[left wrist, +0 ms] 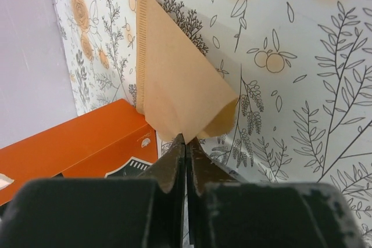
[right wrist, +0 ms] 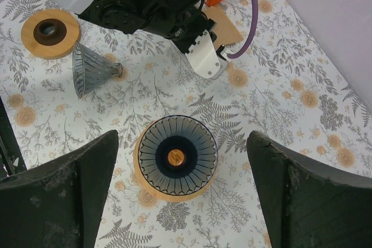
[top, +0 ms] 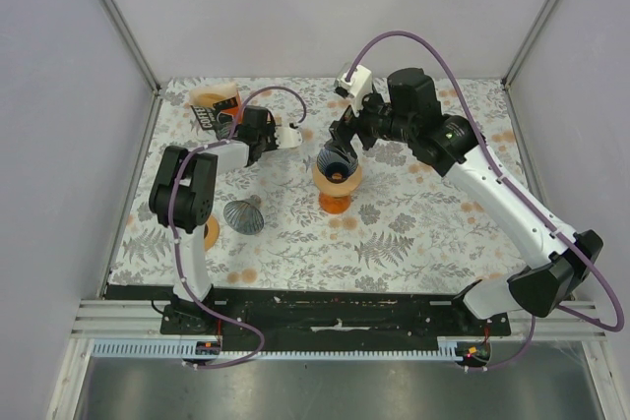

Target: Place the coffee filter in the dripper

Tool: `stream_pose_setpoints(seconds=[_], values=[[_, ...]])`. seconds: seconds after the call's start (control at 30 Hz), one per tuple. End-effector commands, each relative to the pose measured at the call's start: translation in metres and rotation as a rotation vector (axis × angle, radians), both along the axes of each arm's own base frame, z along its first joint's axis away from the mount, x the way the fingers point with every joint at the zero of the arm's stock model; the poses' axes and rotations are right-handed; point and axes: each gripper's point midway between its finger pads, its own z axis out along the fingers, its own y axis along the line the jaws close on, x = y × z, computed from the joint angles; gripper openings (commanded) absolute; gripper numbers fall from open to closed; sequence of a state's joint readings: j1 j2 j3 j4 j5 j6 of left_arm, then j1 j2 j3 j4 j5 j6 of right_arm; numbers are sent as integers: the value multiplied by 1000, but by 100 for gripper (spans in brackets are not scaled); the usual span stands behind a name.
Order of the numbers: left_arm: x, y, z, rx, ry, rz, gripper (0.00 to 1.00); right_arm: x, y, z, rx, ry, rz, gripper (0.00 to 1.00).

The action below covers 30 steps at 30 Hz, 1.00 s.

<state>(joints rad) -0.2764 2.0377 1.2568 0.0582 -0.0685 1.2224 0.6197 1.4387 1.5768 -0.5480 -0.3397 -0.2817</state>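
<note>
your left gripper (left wrist: 185, 142) has its jaws pressed together, pinching the near corner of the tan paper coffee filter (left wrist: 180, 85). the filter is a flat, folded wedge with a crimped seam along its left edge. it fans away from the fingertips over the white floral-patterned tablecloth (right wrist: 279, 103), and you cannot tell from the wrist view whether its far edge touches the cloth. the orange cardboard box (left wrist: 87, 143) sits just left of the filter, at the far left of the table.

your right gripper (right wrist: 183, 136) has its fingers spread wide with nothing between them. it hangs directly above the dark ribbed cone dripper (right wrist: 177, 156). that dripper stands upright, mouth up, on a round wooden base (right wrist: 143, 185) near the middle of the table. its inside shows only the ribs and a small orange spot at the bottom. the filter is well apart from it, off to the far left.

a second ribbed cone dripper (right wrist: 93, 74) lies on its side on the cloth, nearer to you and left of the upright one. just beside it, nearer the left arm's base, lies a flat wooden ring with a dark centre (right wrist: 65, 27). the overhead view shows the left arm folded back towards the far left corner and the right arm stretched in from the near right.
</note>
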Motion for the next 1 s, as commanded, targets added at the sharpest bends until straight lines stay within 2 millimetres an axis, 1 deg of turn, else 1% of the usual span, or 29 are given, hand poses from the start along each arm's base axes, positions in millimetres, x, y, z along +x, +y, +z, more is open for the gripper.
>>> stream_pose_setpoints(seconds=[0.0,0.07,0.1,0.13,0.2,0.27,0.33,0.4,0.47,0.53,0.6,0.63,0.67,0.7,0.77,0.8,0.87,0.9,0.97], values=[[15,-11,16,-108,-51,31,2,-6,-6,21,31,-49,-13,98],[19,-15,34,-208,-35,97,2,-4,-9,25,36,-54,-38,98],[25,-15,50,-275,-52,145,2,-3,-11,28,40,-58,-55,98],[24,-15,59,-326,-34,190,2,-1,-13,30,47,-57,-73,98],[26,-13,85,-477,-25,303,2,2,-17,38,60,-64,-115,98],[24,-15,114,-636,0,385,2,9,-24,43,70,-79,-182,98],[16,-14,134,-771,54,467,2,19,-32,48,86,-89,-262,98],[4,-15,152,-925,137,553,2,29,-36,55,112,-95,-331,98],[-9,-17,168,-1065,216,640,2,38,-33,66,166,-102,-395,98],[-25,-25,183,-1184,297,705,2,46,-18,75,195,-131,-432,98],[-42,-33,193,-1284,372,758,2,50,13,77,189,-180,-421,98],[-49,-37,197,-1316,401,769,2,52,27,82,197,-204,-408,98],[-56,-39,203,-1350,425,784,2,52,45,75,188,-200,-386,97],[-63,-42,207,-1374,454,796,2,52,59,79,197,-206,-365,97],[-75,-42,213,-1412,499,824,2,54,85,72,189,-210,-328,94],[-80,-44,217,-1424,519,822,2,54,94,70,178,-226,-311,92],[-88,-45,222,-1443,554,822,2,59,114,57,147,-245,-285,90],[-92,-46,225,-1447,564,813,2,61,119,56,145,-250,-280,89],[-97,-47,226,-1449,579,807,2,69,125,49,125,-255,-284,85]])
